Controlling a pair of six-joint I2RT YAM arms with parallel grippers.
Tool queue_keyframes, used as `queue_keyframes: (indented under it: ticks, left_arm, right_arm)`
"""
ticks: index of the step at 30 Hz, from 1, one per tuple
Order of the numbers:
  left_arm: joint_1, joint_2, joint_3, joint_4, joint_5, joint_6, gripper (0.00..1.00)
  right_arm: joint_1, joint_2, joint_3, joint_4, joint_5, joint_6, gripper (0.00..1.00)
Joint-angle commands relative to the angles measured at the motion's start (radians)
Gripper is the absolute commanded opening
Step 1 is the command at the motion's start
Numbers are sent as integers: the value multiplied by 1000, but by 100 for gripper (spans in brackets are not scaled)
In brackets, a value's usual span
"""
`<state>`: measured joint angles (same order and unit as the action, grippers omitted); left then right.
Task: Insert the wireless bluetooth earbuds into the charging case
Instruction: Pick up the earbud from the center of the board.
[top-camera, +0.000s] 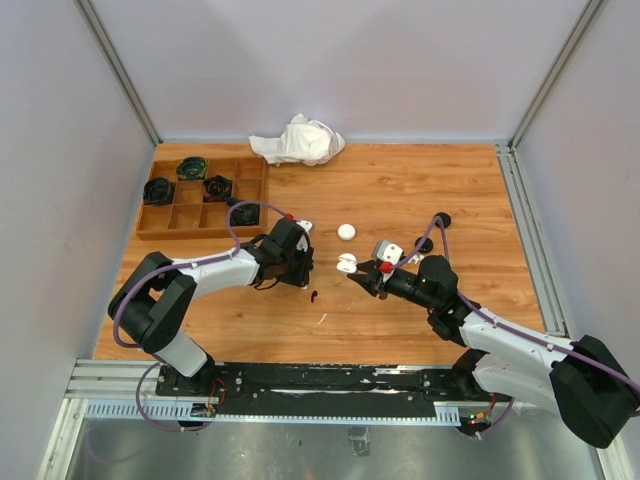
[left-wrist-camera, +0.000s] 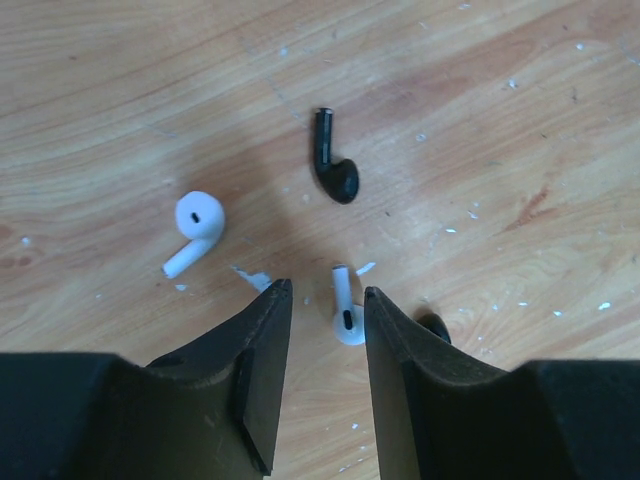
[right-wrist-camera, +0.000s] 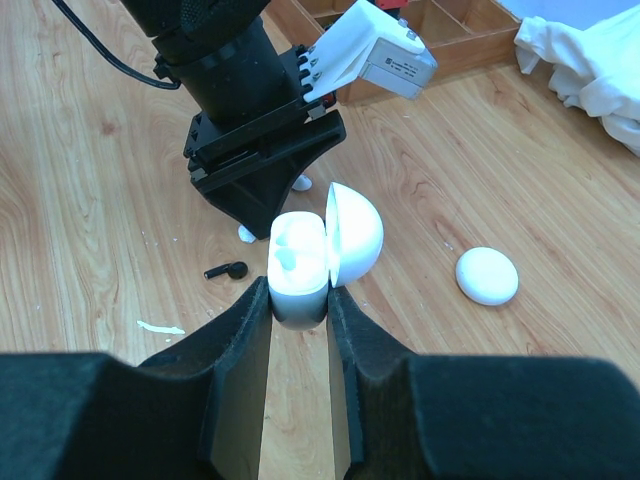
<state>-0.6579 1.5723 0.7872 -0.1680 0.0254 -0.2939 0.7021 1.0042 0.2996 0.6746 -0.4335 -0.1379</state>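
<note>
Left claw (left-wrist-camera: 325, 292) part-open and empty, straddling a small white stemmed plastic earbud (left-wrist-camera: 347, 314), mid wooden worktop (left-wrist-camera: 520, 90), toward the near edge.
Right claw (right-wrist-camera: 298, 290) clamps the open white rounded charging case (right-wrist-camera: 299, 262) nearby. Centre on the bud first, since it lies off-middle, then pinch the stem squarely.

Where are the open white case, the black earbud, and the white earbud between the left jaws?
Open white plastic charging case (right-wrist-camera: 298, 262): right wrist view, base half.
Black stemmed plastic earbud (left-wrist-camera: 341, 179): left wrist view, rounded head.
Lower white stemmed plastic earbud (left-wrist-camera: 348, 322): left wrist view, rounded head.
</note>
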Motion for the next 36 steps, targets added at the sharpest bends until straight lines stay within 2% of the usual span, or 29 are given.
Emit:
queue_keyframes:
  ticks: [1, 18, 26, 36]
  left_arm:
    - [-3, -6, 27, -44, -105, -40, 41]
    - [-70, -52, -3, -103, -166, -84, 49]
    - [-81, -43, -11, -132, -181, -95, 49]
    - [-82, -100, -44, -162, -287, -148, 49]
  right_arm:
    - [18, -24, 8, 12, 12, -20, 4]
    - [18, -41, 5, 14, 18, -20, 5]
    - [19, -56, 1, 11, 20, -20, 6]
    - [20, -56, 1, 13, 17, -17, 7]
